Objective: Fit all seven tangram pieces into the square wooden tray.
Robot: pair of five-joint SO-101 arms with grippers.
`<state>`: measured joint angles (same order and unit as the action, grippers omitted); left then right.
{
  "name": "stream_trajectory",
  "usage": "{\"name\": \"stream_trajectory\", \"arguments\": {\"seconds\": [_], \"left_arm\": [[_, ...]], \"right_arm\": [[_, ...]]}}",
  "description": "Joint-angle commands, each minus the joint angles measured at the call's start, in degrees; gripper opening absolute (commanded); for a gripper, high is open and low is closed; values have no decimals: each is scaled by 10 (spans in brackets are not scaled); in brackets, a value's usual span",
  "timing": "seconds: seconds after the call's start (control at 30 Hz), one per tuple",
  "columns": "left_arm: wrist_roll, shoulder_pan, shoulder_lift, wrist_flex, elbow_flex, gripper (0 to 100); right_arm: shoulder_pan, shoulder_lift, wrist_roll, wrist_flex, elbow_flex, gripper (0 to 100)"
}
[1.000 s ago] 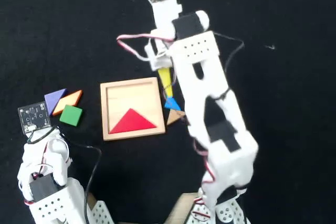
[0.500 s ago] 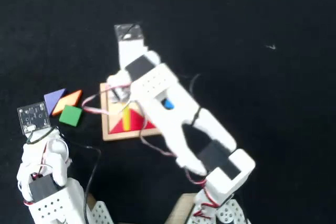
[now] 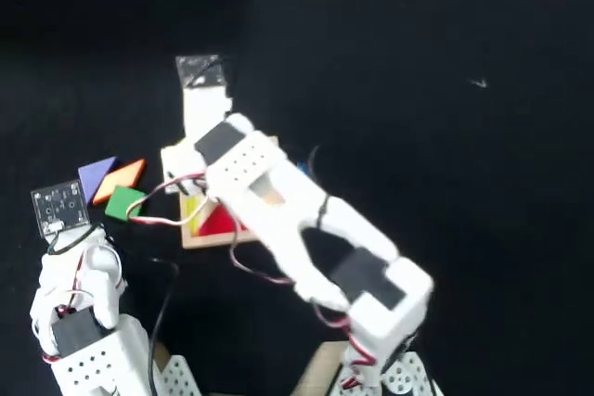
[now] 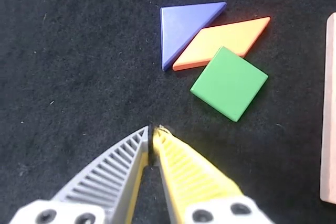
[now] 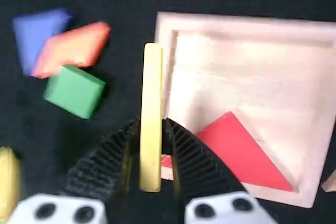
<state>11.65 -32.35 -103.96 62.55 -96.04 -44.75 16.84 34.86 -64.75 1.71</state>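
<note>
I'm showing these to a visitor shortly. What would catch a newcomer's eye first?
The right gripper holds a yellow piece on edge at the rim of the wooden tray; a red triangle lies inside. Beside the tray on the black table cluster a blue-violet triangle, orange parallelogram and green square, the shut left gripper near them.

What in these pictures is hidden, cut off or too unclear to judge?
High view: the right arm covers most of the tray, part of the red triangle and nearly all of the blue piece.
Right wrist view: the yellow piece in the right gripper is edge-on, so its shape is unclear; a tan piece is cut off by the picture's edge.
Left wrist view: the edge cuts off the tray.
</note>
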Motion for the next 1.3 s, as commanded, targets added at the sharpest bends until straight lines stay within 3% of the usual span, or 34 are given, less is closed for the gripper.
{"name": "stream_trajectory", "arguments": {"seconds": [0.0, 0.37, 0.9, 1.1, 1.27], "left_arm": [[4, 3, -4, -11, -1, 30], [4, 3, -4, -12, -2, 30], [4, 6, -4, -13, -7, 30], [4, 7, -4, -13, -7, 30], [4, 7, -4, -13, -7, 30]], "right_arm": [[19, 38, 1, -15, 73, 11], [30, 122, 5, -41, 170, 11], [27, 144, 1, -43, 172, 20], [26, 141, 0, -64, 175, 168], [40, 140, -4, -69, 175, 168]]}}
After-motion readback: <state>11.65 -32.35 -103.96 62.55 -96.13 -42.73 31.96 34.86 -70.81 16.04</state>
